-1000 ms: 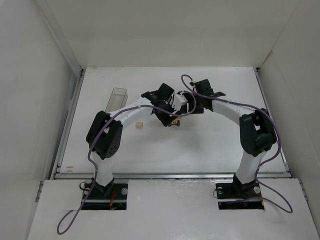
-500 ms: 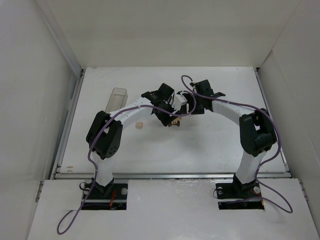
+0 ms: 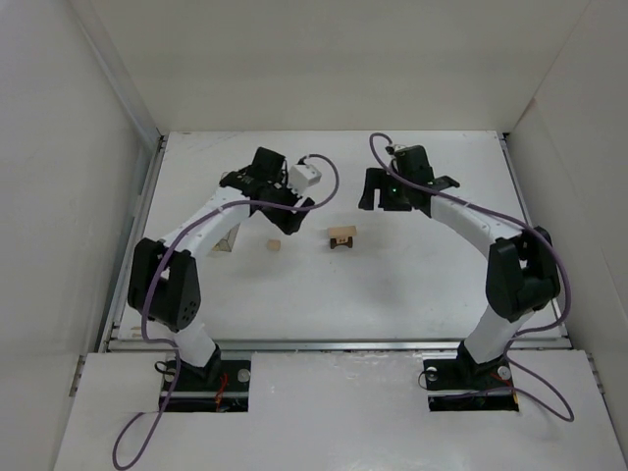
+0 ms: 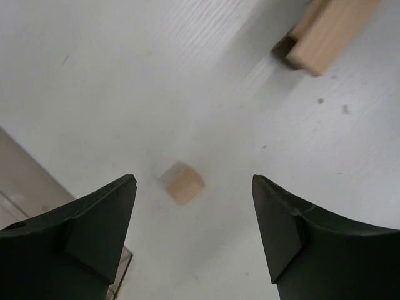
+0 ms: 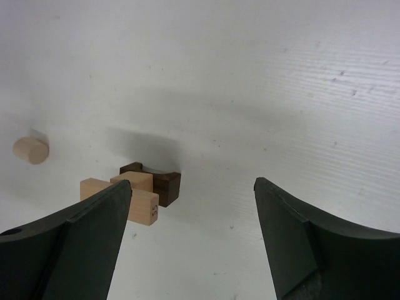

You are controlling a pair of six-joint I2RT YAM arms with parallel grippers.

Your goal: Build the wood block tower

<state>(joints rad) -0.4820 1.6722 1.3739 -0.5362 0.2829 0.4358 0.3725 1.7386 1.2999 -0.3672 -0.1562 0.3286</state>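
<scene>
wood tower likely light, rigid, tippy; loose short cylinder at its 9 o'clock, pinch flat ends; left jaws, right jaws apart.

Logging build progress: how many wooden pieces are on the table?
4: the dark notched block, two pale bars stacked with it, and one small pale block lying apart from them. Others may be hidden.

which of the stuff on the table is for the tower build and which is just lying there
For the job:
- the wood block tower: a dark notched block with pale bars on it
- probably the loose pale piece, lying apart from it

Just lying about:
- the clear plastic box, partly hidden by the left arm
</scene>
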